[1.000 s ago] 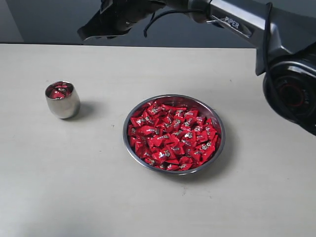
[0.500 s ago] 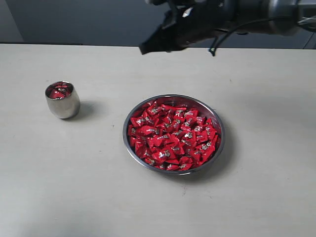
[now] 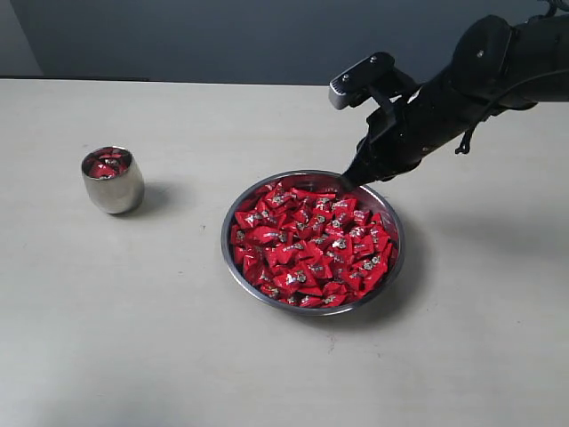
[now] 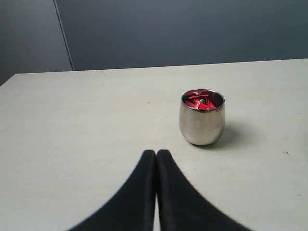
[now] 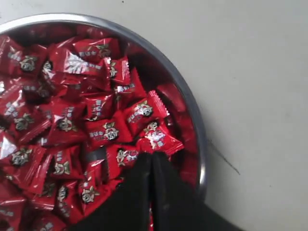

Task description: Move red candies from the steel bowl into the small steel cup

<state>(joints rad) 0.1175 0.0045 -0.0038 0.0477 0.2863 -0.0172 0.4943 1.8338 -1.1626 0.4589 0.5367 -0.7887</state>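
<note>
Right claw [image 3: 348,181] lowered; table [image 3: 133,311], grey wall [image 3: 178,36].

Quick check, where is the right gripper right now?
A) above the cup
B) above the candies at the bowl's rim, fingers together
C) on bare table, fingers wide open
B: the right gripper is shut above the red candies, just inside the rim of the steel bowl.

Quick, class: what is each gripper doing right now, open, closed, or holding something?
Left gripper: closed, holding nothing.
Right gripper: closed, holding nothing visible, over the red candies.
</note>
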